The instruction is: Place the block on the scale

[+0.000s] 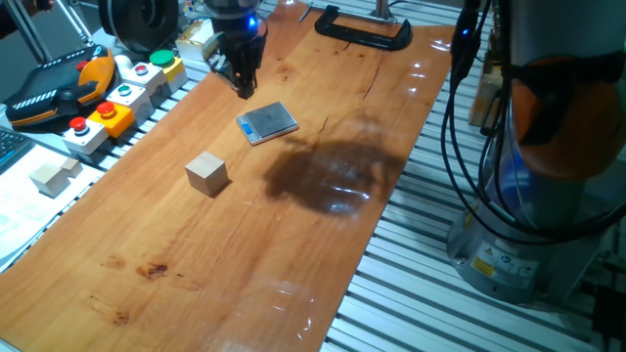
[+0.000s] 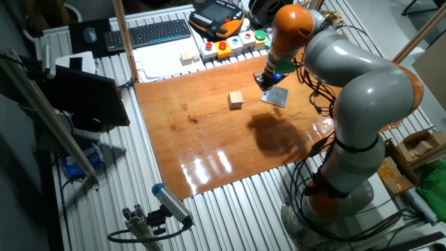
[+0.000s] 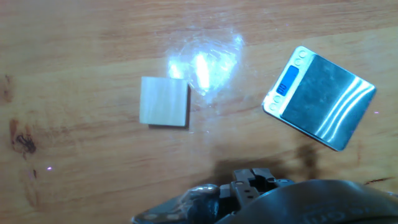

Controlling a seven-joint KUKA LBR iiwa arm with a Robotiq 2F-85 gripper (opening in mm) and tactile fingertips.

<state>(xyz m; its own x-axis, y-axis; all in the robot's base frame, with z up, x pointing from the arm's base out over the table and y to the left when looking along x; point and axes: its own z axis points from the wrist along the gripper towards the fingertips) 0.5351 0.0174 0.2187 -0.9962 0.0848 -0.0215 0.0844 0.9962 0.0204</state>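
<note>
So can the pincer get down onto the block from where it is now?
Probably yes. The block sits alone on bare wood, apart from the scale, with nothing over it. The pincer hangs above the table beside the scale.

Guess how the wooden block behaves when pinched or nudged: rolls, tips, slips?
The block looks like a solid wooden cube resting flat on the table, so it should slide rather than roll or tip. Its flat parallel sides probably grip well and stay rigid. The tabletop looks glossy, so an off-centre nudge may spin it.
</note>
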